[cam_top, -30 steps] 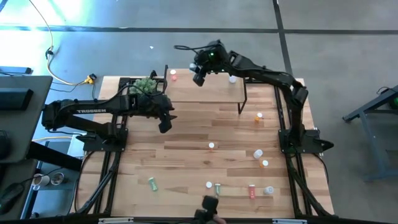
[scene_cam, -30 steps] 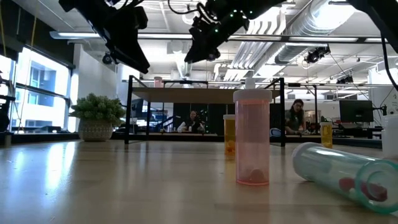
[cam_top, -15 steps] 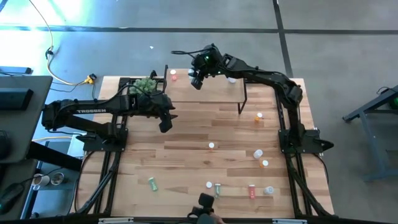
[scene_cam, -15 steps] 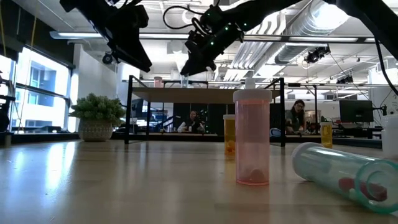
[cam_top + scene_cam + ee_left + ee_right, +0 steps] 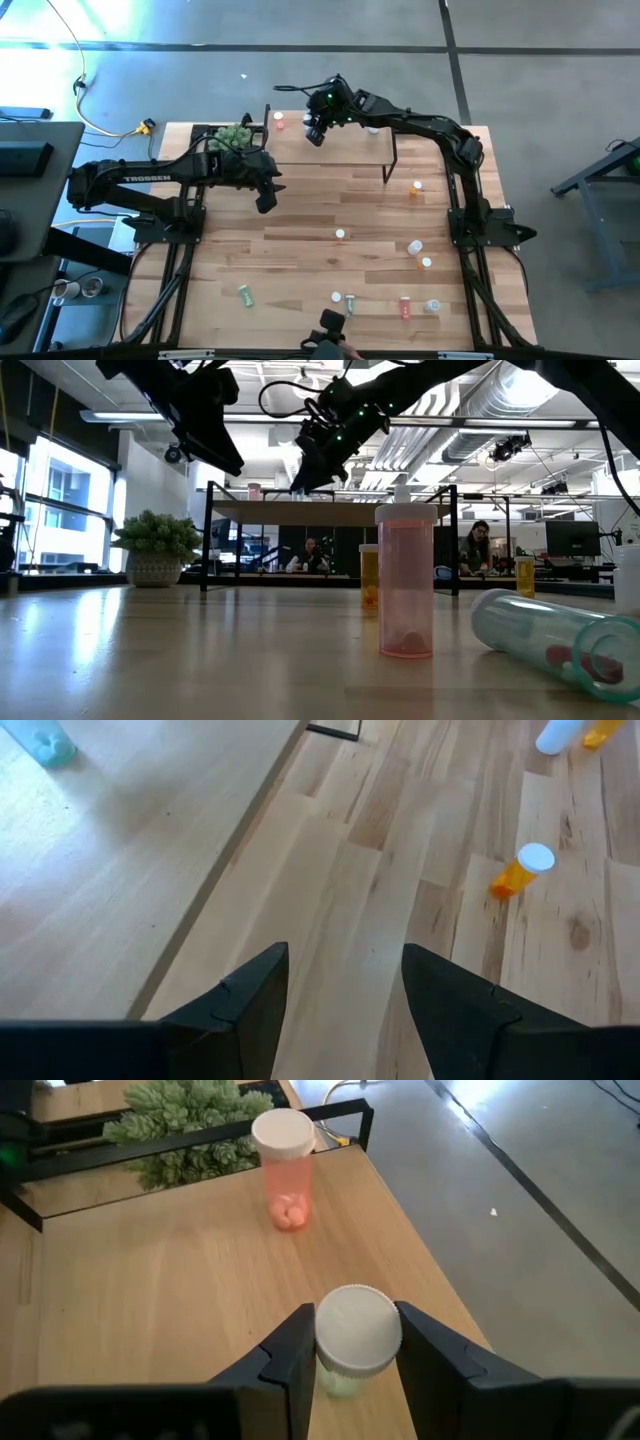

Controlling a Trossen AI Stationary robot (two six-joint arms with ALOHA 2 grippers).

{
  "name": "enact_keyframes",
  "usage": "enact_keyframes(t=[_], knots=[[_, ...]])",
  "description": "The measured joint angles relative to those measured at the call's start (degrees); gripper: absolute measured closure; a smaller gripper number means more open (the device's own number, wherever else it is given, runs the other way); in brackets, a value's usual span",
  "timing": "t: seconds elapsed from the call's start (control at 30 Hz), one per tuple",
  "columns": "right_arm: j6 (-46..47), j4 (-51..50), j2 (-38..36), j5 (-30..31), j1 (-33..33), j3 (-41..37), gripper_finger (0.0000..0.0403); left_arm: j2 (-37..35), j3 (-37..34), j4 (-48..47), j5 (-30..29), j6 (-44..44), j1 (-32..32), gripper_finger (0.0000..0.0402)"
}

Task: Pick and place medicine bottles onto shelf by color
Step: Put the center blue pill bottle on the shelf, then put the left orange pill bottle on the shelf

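The shelf [image 5: 350, 150] stands at the table's far edge, its wooden top [image 5: 150, 1280] on black legs. A pink bottle [image 5: 284, 1165] stands upright near its left far corner, and a pale bottle [image 5: 373, 127] toward its right end. My right gripper [image 5: 355, 1325] hovers over the shelf's left part [image 5: 316, 131], shut on a pale greenish bottle with a white cap [image 5: 358, 1330]. My left gripper [image 5: 265, 198] waits open above the table, just in front of the shelf's left end, with nothing between its fingers [image 5: 345, 970]. My right gripper pinches the bottle between its two fingers, one on each side at the cap [image 5: 322, 1342]. The fingers slant down from the table's right side. The bottle stands upright in the hold, its body [image 5: 340, 1385] mostly hidden by the fingers, and in the low view it hangs a little above the shelf top [image 5: 330, 510].
Several loose bottles lie or stand on the table's near and right parts, among them an orange one [image 5: 415, 187], a white one [image 5: 340, 233] and a red one [image 5: 405, 307]. A potted plant [image 5: 236, 135] stands beside the shelf's left end.
My right gripper has sunk toward the shelf top with the bottle and shifted a little toward the shelf's left end, staying shut on it. The bottle has stayed upright.
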Motion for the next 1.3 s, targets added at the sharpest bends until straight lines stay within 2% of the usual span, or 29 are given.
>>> enact_keyframes(t=[0.5,0.9,1.13,1.3], knots=[[-1.75,-0.09,-0.04,2.29,0.04,0.00,0.0293,0.02,0.00,-0.01,-0.13,0.00,0.00,0.0217],[-1.32,-0.72,-0.58,1.19,0.04,0.18,0.0219,0.02,0.00,0.01,-0.13,-0.02,0.00,0.0217],[-2.28,-3.15,-1.35,0.90,0.17,2.81,0.0215,0.04,0.00,-0.01,-0.13,-0.11,0.00,0.0217],[-4.63,-10.12,-2.47,0.78,0.33,4.59,0.0214,0.04,0.00,-0.05,-0.10,-0.13,0.02,0.0217]])
